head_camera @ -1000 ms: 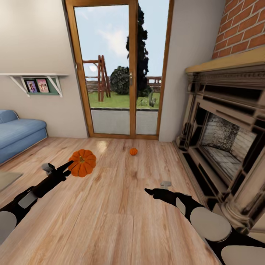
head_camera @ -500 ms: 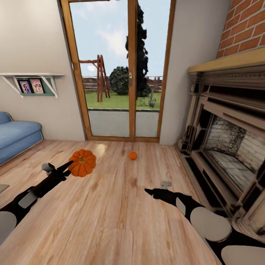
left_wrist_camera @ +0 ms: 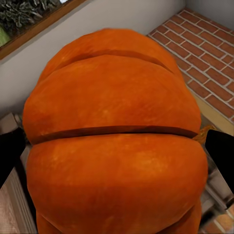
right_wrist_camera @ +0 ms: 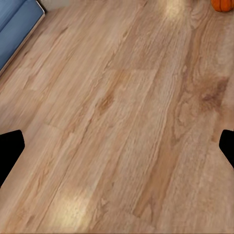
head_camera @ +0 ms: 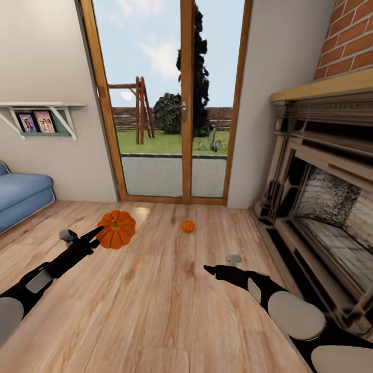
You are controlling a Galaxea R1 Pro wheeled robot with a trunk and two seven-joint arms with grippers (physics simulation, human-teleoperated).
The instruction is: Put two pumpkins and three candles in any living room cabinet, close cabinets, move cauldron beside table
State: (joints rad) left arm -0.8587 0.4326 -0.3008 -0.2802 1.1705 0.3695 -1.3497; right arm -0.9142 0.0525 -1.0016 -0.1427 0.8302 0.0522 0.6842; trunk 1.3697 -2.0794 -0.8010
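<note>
The left gripper (head_camera: 98, 232) grips a pumpkin (head_camera: 117, 229) above the wood floor (head_camera: 155, 311); its dark fingers (left_wrist_camera: 222, 151) flank the ribbed orange skin. The right gripper (head_camera: 207, 269) holds nothing, its fingers (right_wrist_camera: 9, 146) spread wide over bare boards. A second pumpkin (head_camera: 188, 226) sits on the floor ahead of the right gripper, near the glass door (head_camera: 160, 98). Sofa (head_camera: 20, 197) beyond the left gripper, fireplace (head_camera: 321, 197) beside the right one. No writing is legible.

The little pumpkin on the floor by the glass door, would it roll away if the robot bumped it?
Probably a bit. The little pumpkin looks round and sits loose on smooth wooden floor, so a nudge could send it wobbling. Its ribbed sides might stop it soon. It looks firm, so likely no squashing.
</note>
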